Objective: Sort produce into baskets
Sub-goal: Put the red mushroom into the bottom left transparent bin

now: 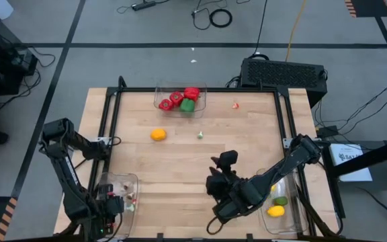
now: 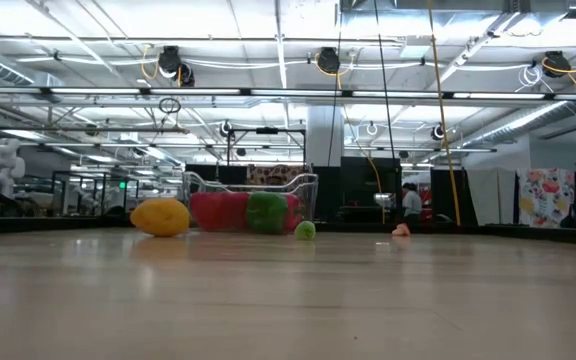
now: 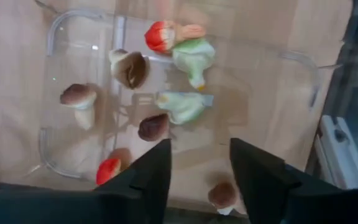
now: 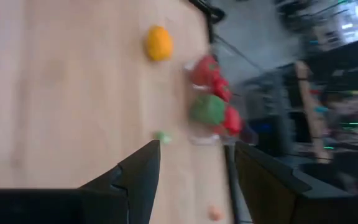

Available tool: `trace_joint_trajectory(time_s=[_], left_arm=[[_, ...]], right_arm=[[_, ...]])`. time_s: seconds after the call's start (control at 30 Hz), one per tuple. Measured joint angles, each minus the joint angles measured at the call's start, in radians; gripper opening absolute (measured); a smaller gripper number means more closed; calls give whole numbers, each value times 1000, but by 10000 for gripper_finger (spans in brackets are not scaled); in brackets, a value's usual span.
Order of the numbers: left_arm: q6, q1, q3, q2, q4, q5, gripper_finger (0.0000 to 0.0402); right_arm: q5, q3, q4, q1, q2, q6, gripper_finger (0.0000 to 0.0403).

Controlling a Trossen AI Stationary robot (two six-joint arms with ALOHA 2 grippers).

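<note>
Three clear bins on the table (image 1: pixel 180 168): a far basket (image 1: pixel 202 94) holding red peppers (image 1: pixel 177 99) and a green pepper (image 1: pixel 187 105), a near-left basket (image 1: pixel 134 180) and a near-right basket (image 1: pixel 294 225) with two lemons (image 1: pixel 275 211) and a lime (image 1: pixel 281 200) in it.

Only the left wrist view shows what's in the near-left basket (image 3: pixel 51 37): small mushrooms (image 3: pixel 79 98), pale green bits (image 3: pixel 182 106) and a couple of red pieces (image 3: pixel 160 36). From above they're just specks. The left gripper (image 3: pixel 197 168) hovers right over that basket, fingers parted with nothing between them.

The right gripper (image 4: pixel 194 165) is held over the near-middle of the table, angled toward the far basket (image 4: pixel 244 134), its fingers spread and empty too. Its camera catches the orange (image 4: pixel 158 43) and a tiny green bit (image 4: pixel 162 137) out on the wood, plus a small orange-pink piece (image 4: pixel 214 213) at the frame edge.

Low view sees neither gripper, just the orange (image 2: pixel 161 216), the far basket (image 2: pixel 313 180), the green bit (image 2: pixel 305 230) and the pink piece (image 2: pixel 400 230). A yellow blur is cut off at its right edge, can't tell what it is.
</note>
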Motion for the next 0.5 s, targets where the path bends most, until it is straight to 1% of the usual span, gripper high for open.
trace_joint_trajectory(time_s=[0.07, 0.17, 0.23, 0.3, 0.4, 0.43, 0.5], left_arm=[[-5, 0, 11, 0, -4, 7, 190], [-28, 0, 43, -4, -30, 13, 203], [-36, 0, 72, -4, -51, 14, 204], [-45, 0, 107, -4, -70, -5, 205], [-26, 0, 154, -5, -108, -89, 205], [-7, 0, 170, -5, -121, -138, 205], [51, 4, 196, -5, -141, -282, 205]], right_arm=[[28, -61, 0, -18, 0, -11, 199], [18, -170, -42, -66, -12, -18, 199], [-23, -246, -60, -115, -50, -15, 199], [-96, -328, -38, -171, -123, -35, 199], [-200, -470, 82, -266, -250, -126, 199], [-241, -516, 137, -303, -291, -161, 199], [-331, -597, 250, -387, -372, -229, 199]])
